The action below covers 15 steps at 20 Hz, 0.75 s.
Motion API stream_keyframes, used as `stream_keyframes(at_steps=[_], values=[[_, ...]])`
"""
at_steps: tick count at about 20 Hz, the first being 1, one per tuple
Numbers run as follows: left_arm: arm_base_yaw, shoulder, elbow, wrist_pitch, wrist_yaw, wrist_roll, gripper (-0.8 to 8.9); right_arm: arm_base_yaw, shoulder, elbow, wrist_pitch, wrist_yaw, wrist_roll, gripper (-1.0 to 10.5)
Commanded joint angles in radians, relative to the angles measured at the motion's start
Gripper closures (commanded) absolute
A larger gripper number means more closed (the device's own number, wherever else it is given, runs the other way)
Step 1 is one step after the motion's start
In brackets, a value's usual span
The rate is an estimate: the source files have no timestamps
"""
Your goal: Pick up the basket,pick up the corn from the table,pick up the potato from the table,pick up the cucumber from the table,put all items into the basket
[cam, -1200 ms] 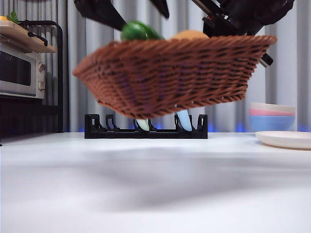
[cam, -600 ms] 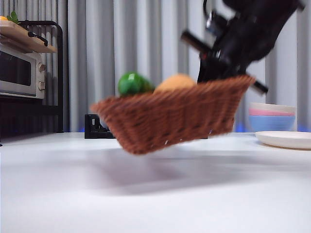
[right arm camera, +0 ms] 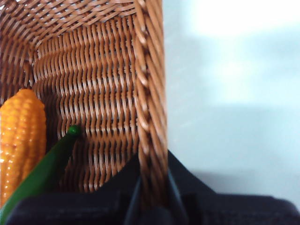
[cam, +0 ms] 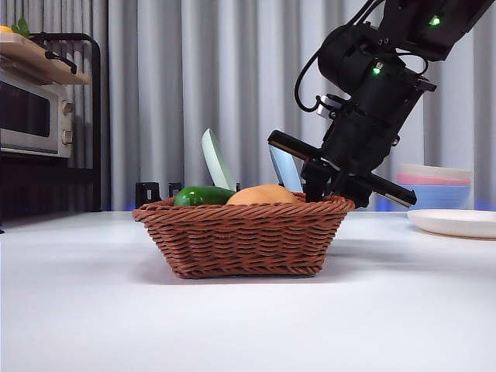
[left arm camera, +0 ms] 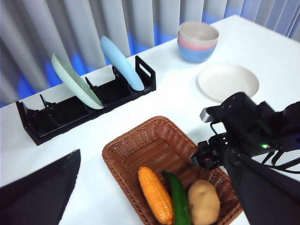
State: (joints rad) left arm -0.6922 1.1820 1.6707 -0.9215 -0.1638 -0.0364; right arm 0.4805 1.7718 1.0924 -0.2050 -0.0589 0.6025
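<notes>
**Spotter:** Your right pincer [right arm camera: 152, 197] is pinching the braided rim of the basket [cam: 244, 244], one jaw inside the wall and one outside. The basket sits flat on the tabletop [cam: 248, 325], so I'd judge you're at the tail of the task: everything is loaded and the basket is set down.

**Operator:** Everything? Check for me.

**Spotter:** The corn [left arm camera: 155, 194], the cucumber [left arm camera: 178, 199] and the potato [left arm camera: 204, 202] lie side by side on the basket floor, just in front of your right pincer, the cucumber in the middle. Your left pincer [left arm camera: 154, 220] hangs high above the basket with its jaws spread wide and nothing in them.

**Operator:** So what's my next move?

**Spotter:** Probably just release. Spread the jaws clear of the rim before you lift, or the braid may catch and tip the basket. It's stiff reddish-brown wicker with flaring sides, and looks light.

**Operator:** Anything about the load I should mind?

**Spotter:** The corn is glossy, ridged plastic, and the cucumber is slick dark green, tapering to a thin stem that points towards the wall you're gripping. The potato is matte, rounded and egg-shaped. Smooth shapes like those could roll if the basket jolts.
</notes>
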Motion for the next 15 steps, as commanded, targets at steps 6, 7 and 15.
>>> stream_keyframes(at_steps=[6, 7, 15], values=[[0.0, 0.0, -0.003, 0.008, -0.074, 0.064, 1.58, -0.031, -0.063, -0.003, -0.056, 0.014, -0.088, 5.0], [0.0, 0.0, -0.003, 0.008, -0.1, 0.067, 1.58, -0.038, -0.107, -0.003, -0.072, 0.013, -0.123, 5.0], [0.072, 0.005, -0.194, 0.073, -0.201, 0.13, 8.22, -0.046, -0.549, -0.003, -0.278, 0.015, -0.414, 8.0]])
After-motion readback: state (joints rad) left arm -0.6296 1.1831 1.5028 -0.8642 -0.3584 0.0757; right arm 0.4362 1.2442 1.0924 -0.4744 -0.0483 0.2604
